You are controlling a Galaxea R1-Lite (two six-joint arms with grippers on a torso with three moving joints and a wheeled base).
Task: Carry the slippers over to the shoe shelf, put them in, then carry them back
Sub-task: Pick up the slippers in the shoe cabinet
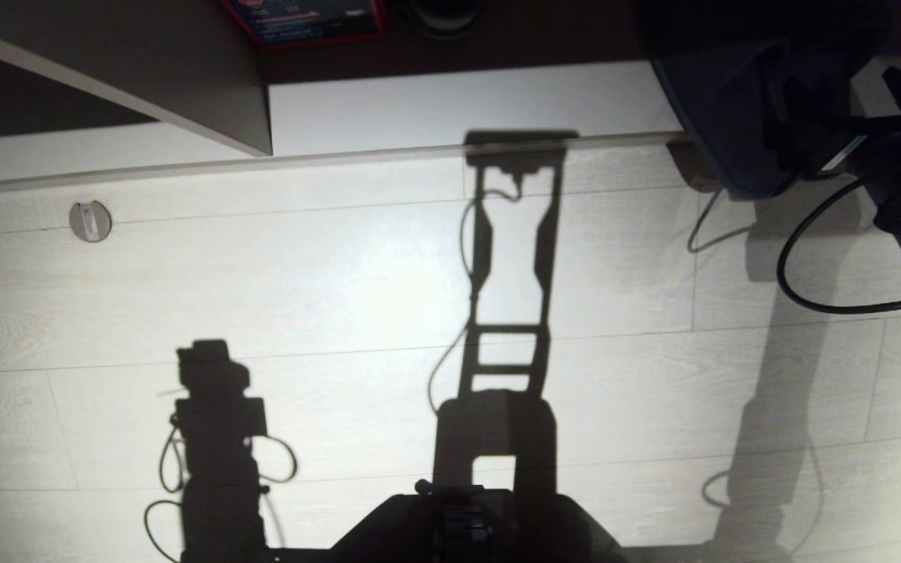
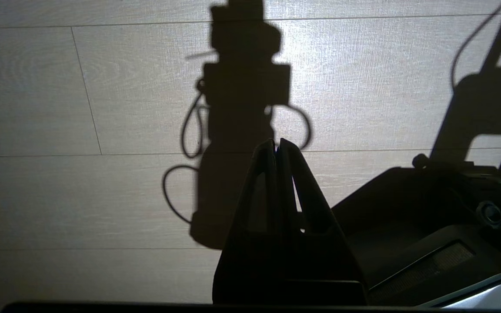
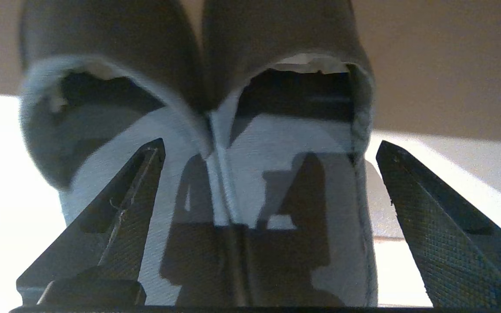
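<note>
Slippers [image 3: 250, 156] sit side by side, touching, right in front of our right end effector [image 3: 272, 174], whose jaws are spread wide either side, gripping nothing. They rest on the shoe shelf [image 1: 450, 102] base board, so we judge the put-in step done; bringing them back remains. Left end effector [image 2: 276, 150] closed, empty, parked over floor [image 1: 341, 274].

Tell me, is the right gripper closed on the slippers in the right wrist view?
No. The right gripper stands wide open, its fingers spread apart on either side of the slippers, which lie side by side between them.
</note>
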